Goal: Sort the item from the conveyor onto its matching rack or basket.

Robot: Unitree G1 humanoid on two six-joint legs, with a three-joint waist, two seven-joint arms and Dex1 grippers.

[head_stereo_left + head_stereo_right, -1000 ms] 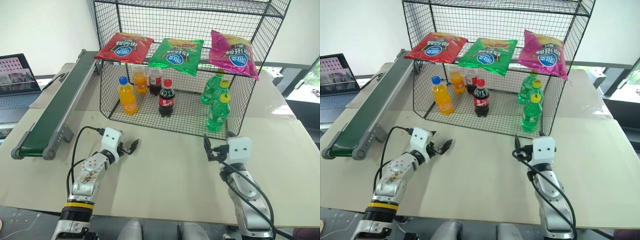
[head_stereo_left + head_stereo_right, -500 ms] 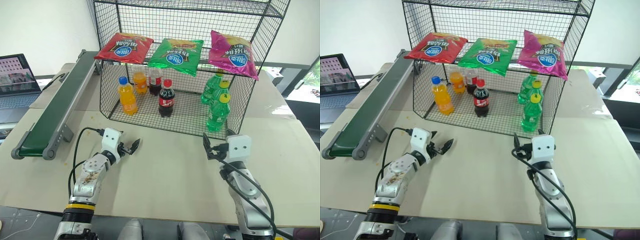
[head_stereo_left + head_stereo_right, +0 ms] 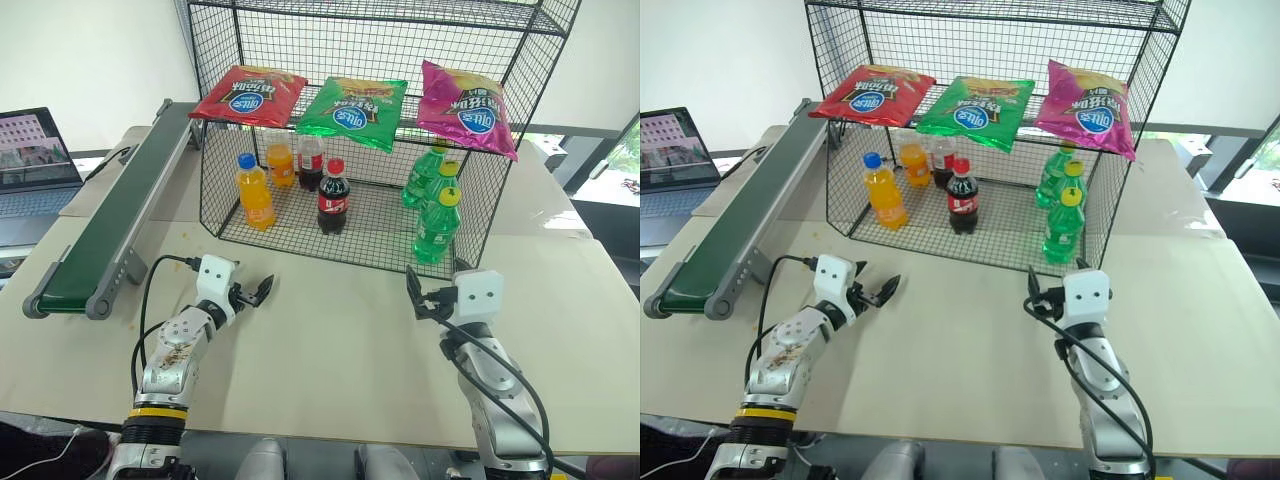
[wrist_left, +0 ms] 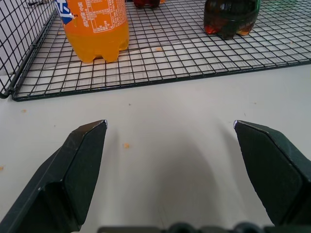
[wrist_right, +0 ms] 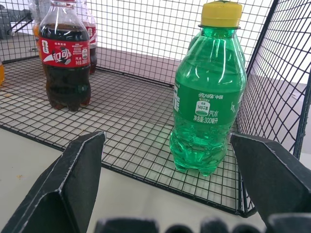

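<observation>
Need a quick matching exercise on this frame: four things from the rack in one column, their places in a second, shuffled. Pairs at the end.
Things:
1. green snack bag
2. red snack bag
3. pink snack bag
4. orange soda bottle

Places:
A. rack floor, front left, standing upright
B. mesh shelf, right end, overhanging the front edge
C. mesh shelf, middle, between the other two bags
D. mesh shelf, left end, nearest the conveyor

Pairs: 1-C, 2-D, 3-B, 4-A
</observation>
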